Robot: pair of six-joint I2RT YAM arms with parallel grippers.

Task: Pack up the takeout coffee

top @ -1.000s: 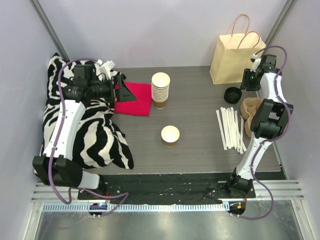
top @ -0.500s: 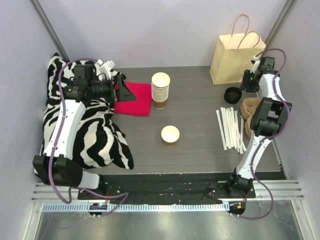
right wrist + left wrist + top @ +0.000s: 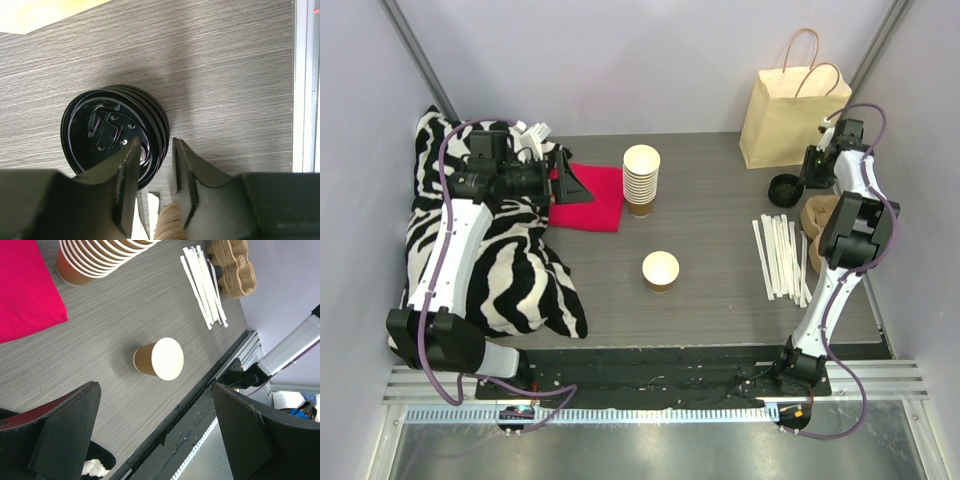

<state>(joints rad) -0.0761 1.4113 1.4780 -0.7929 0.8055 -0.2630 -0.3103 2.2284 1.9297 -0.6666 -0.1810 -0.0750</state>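
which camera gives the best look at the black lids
The right wrist view: the stack of black lids sits close up, with its layered rims and top detail clear. The top view shows it only as a small dark disc beside the paper bag. The left wrist view misses it.

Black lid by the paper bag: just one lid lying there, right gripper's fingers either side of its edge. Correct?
Not one lid: the right wrist view shows a stack of black lids, rims stepped one behind another. The rest holds: it sits by the paper bag, the right gripper with a finger on either side of its edge.
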